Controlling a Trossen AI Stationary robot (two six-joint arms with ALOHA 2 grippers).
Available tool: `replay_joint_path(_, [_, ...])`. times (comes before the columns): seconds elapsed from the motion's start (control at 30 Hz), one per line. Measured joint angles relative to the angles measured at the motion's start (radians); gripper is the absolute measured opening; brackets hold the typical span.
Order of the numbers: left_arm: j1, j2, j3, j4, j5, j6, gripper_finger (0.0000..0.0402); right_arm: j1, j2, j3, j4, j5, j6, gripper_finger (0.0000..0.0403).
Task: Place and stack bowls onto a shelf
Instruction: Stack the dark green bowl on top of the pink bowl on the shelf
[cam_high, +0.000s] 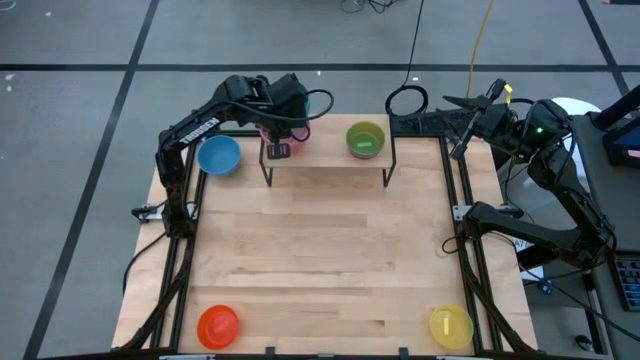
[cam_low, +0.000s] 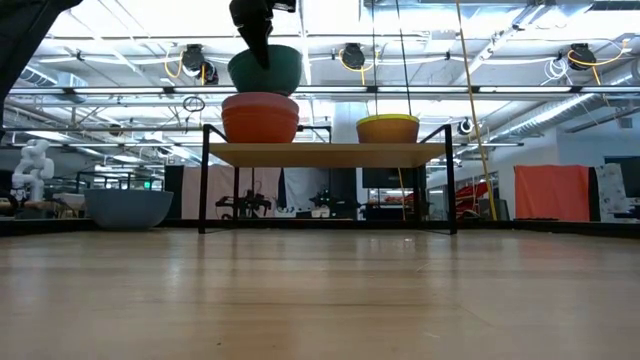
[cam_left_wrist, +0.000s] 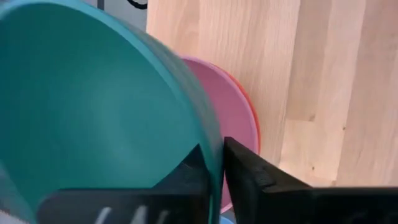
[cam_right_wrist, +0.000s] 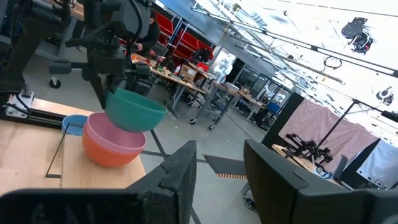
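The shelf (cam_high: 330, 172) stands at the table's far edge. At its left end a pink bowl (cam_right_wrist: 115, 135) sits nested in a red bowl (cam_right_wrist: 107, 155). A green bowl (cam_high: 365, 140) stands at the shelf's right end. My left gripper (cam_high: 279, 135) is over the pink-and-red stack, shut on a teal bowl (cam_low: 265, 70), which is right above the pink bowl. My right gripper (cam_right_wrist: 217, 165) is open and empty beyond the table's far right corner (cam_high: 470, 125). My left gripper holds the teal bowl by its rim (cam_left_wrist: 214, 134), with one finger (cam_left_wrist: 186, 174) inside the bowl and one finger (cam_left_wrist: 255, 177) outside. The fingers come from above, pointing down. The bowl hangs tilted, its bottom at the pink bowl's rim; whether they touch I cannot tell.
A blue bowl (cam_high: 218, 155) stands on the table left of the shelf. A red-orange bowl (cam_high: 218, 325) is at the near left corner and a yellow bowl (cam_high: 450, 325) at the near right corner. The tabletop (cam_high: 320, 260) between them is bare wood.
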Motion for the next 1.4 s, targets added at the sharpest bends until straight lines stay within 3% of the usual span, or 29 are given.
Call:
replay_joint_path(0.13, [0.0,0.0,0.0,0.0,0.013,-0.028,0.0009,0.0,0.0,0.0,0.0,0.0,-0.019,0.0125])
replay_joint_path(0.53, [0.0,0.0,0.0,0.0,0.014,-0.079,0.0079,0.0,0.0,0.0,0.0,0.0,-0.023,0.0125])
replay_joint_path(0.87, [0.005,0.0,-0.003,0.001,0.013,-0.105,0.0081,0.0,-0.001,0.0,0.0,0.0,-0.031,0.0125])
replay_joint_path(1.13, [0.024,0.002,-0.111,0.0,0.008,-0.146,0.0081,0.0,-0.005,0.0,0.004,0.0,-0.049,0.0125])
replay_joint_path(1.4, [0.024,0.002,-0.126,0.0,0.008,-0.16,0.0081,0.0,-0.008,0.0,0.009,0.0,-0.052,0.0125])
